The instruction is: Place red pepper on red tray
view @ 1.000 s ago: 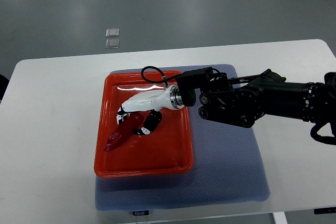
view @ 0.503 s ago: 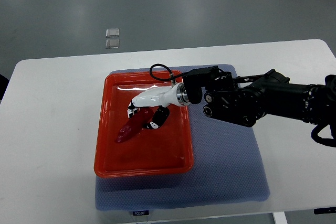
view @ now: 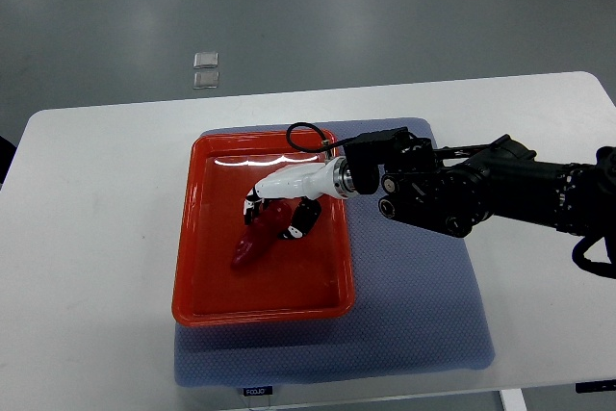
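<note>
Since a second ago the right hand [view: 279, 211] has pulled back toward the right side of the tray [view: 197, 238], and the pepper [view: 259, 238] has come along with it, from the tray's left-centre to nearer its middle. Its tip has also turned: it pointed out to the left before and now points more toward the tray's near edge.

The fingers [view: 304, 219] are curled around the pepper's upper, stem end, so the hand is grasping the pepper and has not let go. The pepper sits over the tray's floor, well inside the rim; whether its tip touches the floor or hangs just above it cannot be told from this steep view.

The step in hand looks like the release. To do it well, the hand should settle the pepper low onto the floor first, then spread the fingers fully before lifting, so nothing drags or flicks it. The lift should go straight up and back toward the right, clear of the rim. Where it is now, away from the walls, is a good place to drop it.

Relative to the hand, the pepper extends from between the fingertips down and to the left in the picture, its body lying beyond the fingers. The tray rests on a blue mat [view: 423, 315] on the white table [view: 96, 238].
</note>
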You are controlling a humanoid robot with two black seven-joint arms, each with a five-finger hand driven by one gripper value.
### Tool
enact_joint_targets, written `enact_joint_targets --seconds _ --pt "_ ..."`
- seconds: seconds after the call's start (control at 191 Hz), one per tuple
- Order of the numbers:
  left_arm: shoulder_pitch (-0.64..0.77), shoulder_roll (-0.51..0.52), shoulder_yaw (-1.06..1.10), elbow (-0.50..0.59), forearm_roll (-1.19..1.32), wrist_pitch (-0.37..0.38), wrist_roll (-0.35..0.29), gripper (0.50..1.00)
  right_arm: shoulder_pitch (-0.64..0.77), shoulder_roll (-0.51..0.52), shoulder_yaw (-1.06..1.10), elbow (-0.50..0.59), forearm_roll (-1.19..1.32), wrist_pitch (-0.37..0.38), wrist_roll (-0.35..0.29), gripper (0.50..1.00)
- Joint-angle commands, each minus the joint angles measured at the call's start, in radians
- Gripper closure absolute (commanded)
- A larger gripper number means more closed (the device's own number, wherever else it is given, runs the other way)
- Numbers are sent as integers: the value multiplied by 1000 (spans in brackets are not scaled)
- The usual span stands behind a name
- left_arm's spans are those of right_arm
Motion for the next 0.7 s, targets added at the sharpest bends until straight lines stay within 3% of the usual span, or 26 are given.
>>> enact_joint_targets --seconds 0.0,0.141,0.398,0.518,0.696 --pt "0 0 0 1 -1 0 0 500 12 0 3 3 2 5 1 709" --pt "0 0 0 0 -1 0 0 500 68 -2 15 10 14 43 3 671" --pt "0 0 0 1 -1 0 0 500 139 -143 210 79 74 186 6 650" --pt "0 0 0 0 -1 0 0 500 110 -209 360 83 126 209 6 650" --pt "0 0 0 0 -1 0 0 500 -56 -281 643 81 302 201 0 650"
